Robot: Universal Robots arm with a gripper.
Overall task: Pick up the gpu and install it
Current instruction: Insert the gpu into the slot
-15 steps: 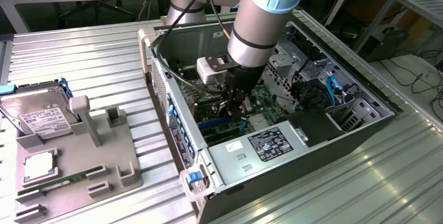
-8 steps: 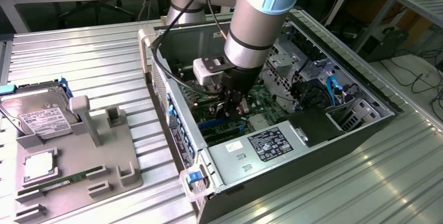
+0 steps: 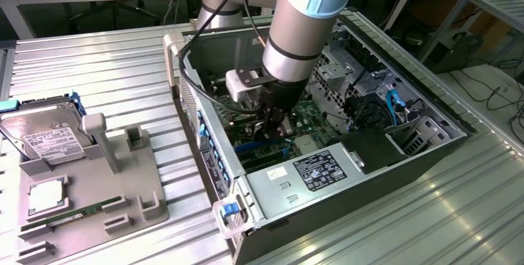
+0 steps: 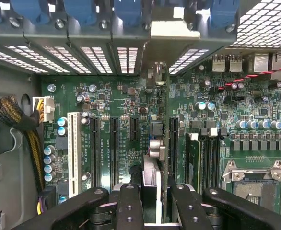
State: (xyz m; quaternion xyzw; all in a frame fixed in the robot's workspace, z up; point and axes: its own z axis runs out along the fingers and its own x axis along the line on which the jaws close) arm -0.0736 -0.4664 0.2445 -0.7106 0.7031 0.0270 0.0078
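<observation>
Wrist view shows the hand (image 4: 150, 203) squeezing the gpu (image 4: 151, 177) above the board (image 4: 121, 100); tilted, it could miss its slot.

Bright daylight glares off the ribbed table (image 3: 458, 216); case interior (image 3: 245, 136) lies shadowed.

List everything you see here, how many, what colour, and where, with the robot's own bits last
computer case: one, black and silver, open on the metal table
motherboard: one, green, inside the case
gpu: one, dark with silver bracket, edge-on in the gripper above the motherboard slots
power supply: one, silver, at the case's near end
hard drive: one, silver with white label, in the grey holder
grey holder: one, exterior view's left
memory stick: one, green, lying in the holder
gripper: one, black, clamped on the gpu
</observation>
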